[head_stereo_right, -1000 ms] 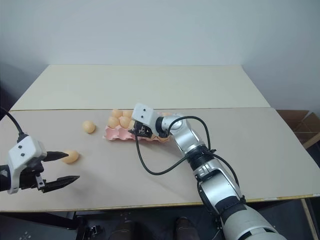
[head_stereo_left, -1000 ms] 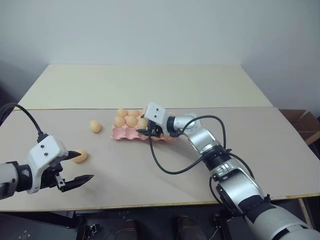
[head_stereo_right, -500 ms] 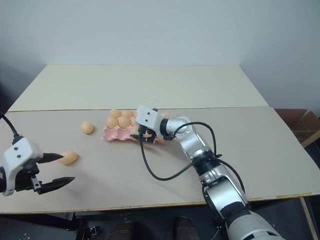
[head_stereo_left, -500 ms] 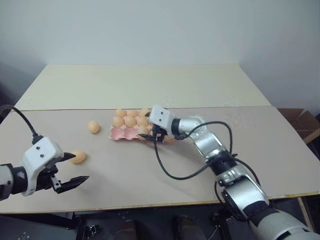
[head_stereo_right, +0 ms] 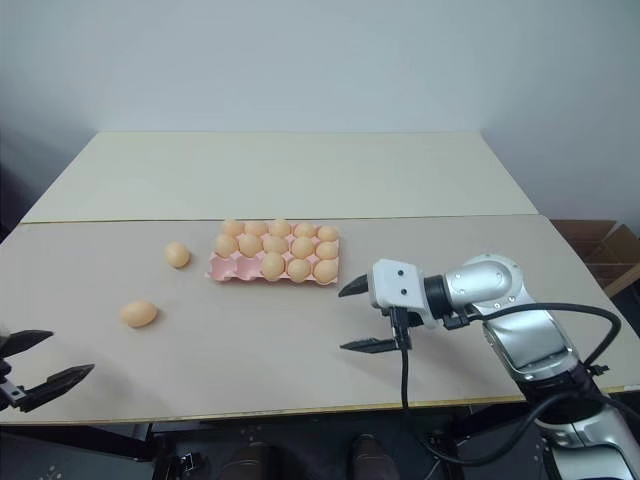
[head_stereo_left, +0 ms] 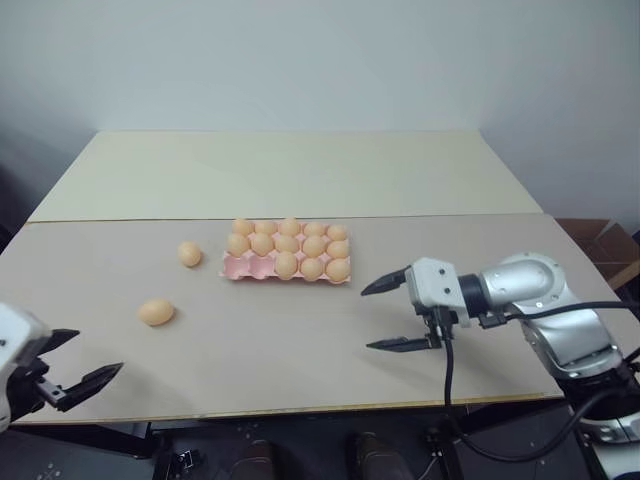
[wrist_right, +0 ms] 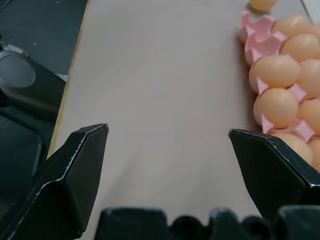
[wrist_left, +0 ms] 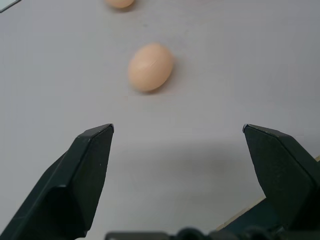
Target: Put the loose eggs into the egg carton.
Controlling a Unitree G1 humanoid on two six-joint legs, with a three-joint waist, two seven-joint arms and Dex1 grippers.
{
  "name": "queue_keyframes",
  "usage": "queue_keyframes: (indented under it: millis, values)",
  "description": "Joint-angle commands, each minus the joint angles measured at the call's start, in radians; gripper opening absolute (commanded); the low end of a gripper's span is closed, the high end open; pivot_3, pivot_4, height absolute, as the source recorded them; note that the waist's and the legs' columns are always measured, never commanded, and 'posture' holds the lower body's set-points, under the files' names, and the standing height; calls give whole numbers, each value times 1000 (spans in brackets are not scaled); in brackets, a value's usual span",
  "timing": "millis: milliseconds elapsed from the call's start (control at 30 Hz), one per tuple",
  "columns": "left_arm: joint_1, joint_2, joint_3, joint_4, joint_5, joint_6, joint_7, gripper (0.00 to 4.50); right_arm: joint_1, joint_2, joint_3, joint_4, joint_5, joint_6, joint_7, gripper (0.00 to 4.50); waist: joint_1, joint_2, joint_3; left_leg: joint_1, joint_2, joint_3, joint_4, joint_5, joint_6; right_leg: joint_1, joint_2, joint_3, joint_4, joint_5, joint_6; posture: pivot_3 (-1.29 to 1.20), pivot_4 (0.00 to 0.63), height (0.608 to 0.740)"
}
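Both grippers empty, two loose eggs left on the table

My right gripper (head_stereo_left: 393, 315), jaws spread wide and empty, hangs at about 4 o'clock from the egg carton (head_stereo_left: 243, 266), well apart; a second ago it sat over the carton's near edge. My left gripper (head_stereo_left: 78, 361), also wide open, has drawn back; the nearer egg (head_stereo_left: 156, 312) lies at its 2 o'clock, the other egg (head_stereo_left: 189, 254) just left of the carton

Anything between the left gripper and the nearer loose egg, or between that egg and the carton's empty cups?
Nothing visible. Bare table separates the open left gripper from the nearer loose egg, and that egg from the egg carton. The other loose egg sits off that line.
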Motion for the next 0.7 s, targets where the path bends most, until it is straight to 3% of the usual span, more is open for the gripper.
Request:
queue_keyframes:
  millis: [33,200,467,700]
  values:
    - [2,-30,41,-6,-7,-26,22,4500,9,-17,-43,-58,38,23,-18,4478,1,0,0,-1,0,0,0,0,0,0,0,0,0,0,0,0,150,740]
    - [-80,-70,-5,36,-27,-56,81,4500,21,-11,-26,-83,25,39,-66,4478,3,-2,-1,-2,-1,0,1,0,0,0,0,0,-1,0,0,0,150,740]
    - [-337,-90,-302,167,8,-92,222,4500,67,10,-37,-154,30,93,-175,4478,17,-5,-3,-3,-1,0,1,4,7,0,0,0,-1,0,0,0,150,740]
    - [-470,-92,-475,292,67,-147,283,4500,130,13,-61,-224,25,142,-280,4478,17,-5,-4,-3,-1,0,1,4,6,0,0,1,0,1,1,0,150,740]
